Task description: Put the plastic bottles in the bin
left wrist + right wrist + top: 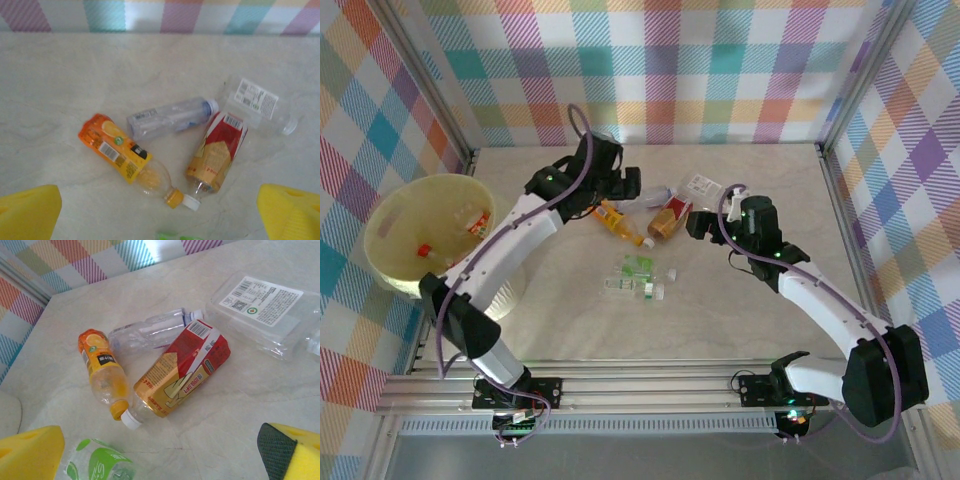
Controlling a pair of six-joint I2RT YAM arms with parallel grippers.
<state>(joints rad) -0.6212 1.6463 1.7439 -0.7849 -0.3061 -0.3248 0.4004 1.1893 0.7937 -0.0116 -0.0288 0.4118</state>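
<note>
Four of the plastic bottles (pixel 122 157) lie flat together on the table (pixel 720 330); we see the left gripper (pixel 160 214) over them, its fingers spread wide; the right gripper (pixel 160 455), also wide, stands just beside them; the bin (pixel 392 256) sits at the left edge.

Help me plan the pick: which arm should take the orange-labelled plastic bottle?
Left, likely: open left gripper hovers near the orange-labelled bottle; the round pale-yellow plastic bin is on that side.

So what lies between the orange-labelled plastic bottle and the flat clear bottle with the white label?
Two bottles, seen from the left wrist: a clear bluish white-capped bottle and a red-and-gold labelled bottle, both lying on their sides.
</note>
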